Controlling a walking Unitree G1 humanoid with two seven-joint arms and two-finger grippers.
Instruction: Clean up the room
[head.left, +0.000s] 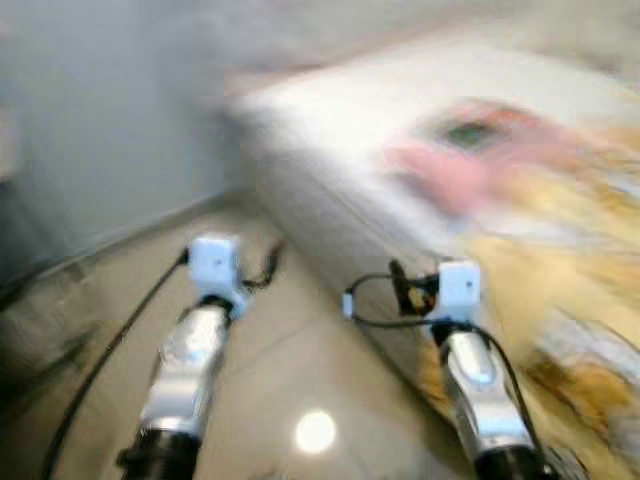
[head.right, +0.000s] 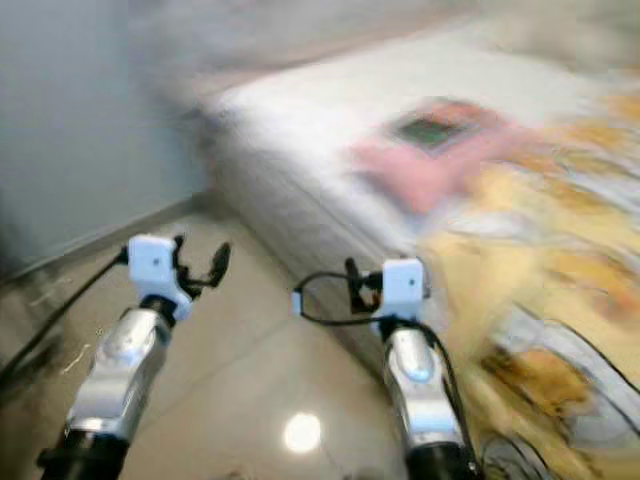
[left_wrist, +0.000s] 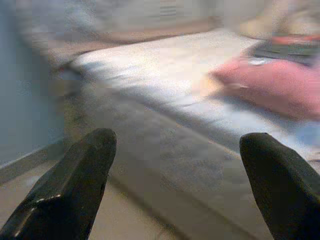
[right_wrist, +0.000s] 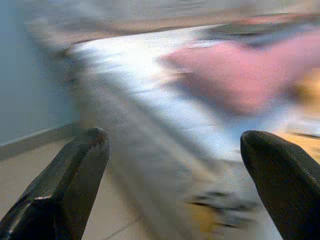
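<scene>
Head views blurred. We hold both arms forward over the tiled floor (head.left: 300, 330). Left gripper (left_wrist: 175, 165) has its fingers spread wide, empty; right gripper (right_wrist: 175, 170) likewise spread, empty. Bed (head.left: 330, 120) with white sheet sits from 12 to 3 o'clock. On it, at about 2 o'clock, lies a pink item (head.left: 455, 175), beside yellow patterned bedding (head.left: 560, 250).
</scene>
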